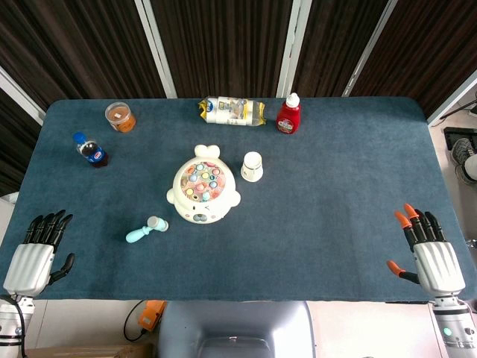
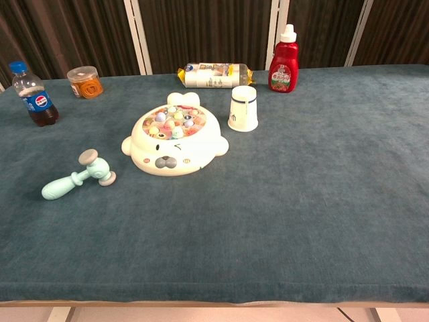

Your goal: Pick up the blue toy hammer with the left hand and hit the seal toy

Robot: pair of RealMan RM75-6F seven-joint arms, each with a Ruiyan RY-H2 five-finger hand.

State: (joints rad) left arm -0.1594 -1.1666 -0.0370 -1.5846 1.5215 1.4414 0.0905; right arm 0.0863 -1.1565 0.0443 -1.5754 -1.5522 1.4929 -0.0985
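Pale blue toy hammer (image 2: 78,175), grey head ends, flat beside seal toy (image 2: 174,142); left hand (image 1: 37,253), right hand (image 1: 430,252) empty, fingers apart.

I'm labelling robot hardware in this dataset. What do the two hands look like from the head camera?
Both have ribbed white backs and black fingers. The left hand is black to its fingertips; the right hand has orange tips on some fingers and the thumb. Each sits on a silver-grey wrist, the right one showing a small green light. The chest view shows neither.

Hammer (image 2: 78,176) left of seal toy (image 2: 174,142).
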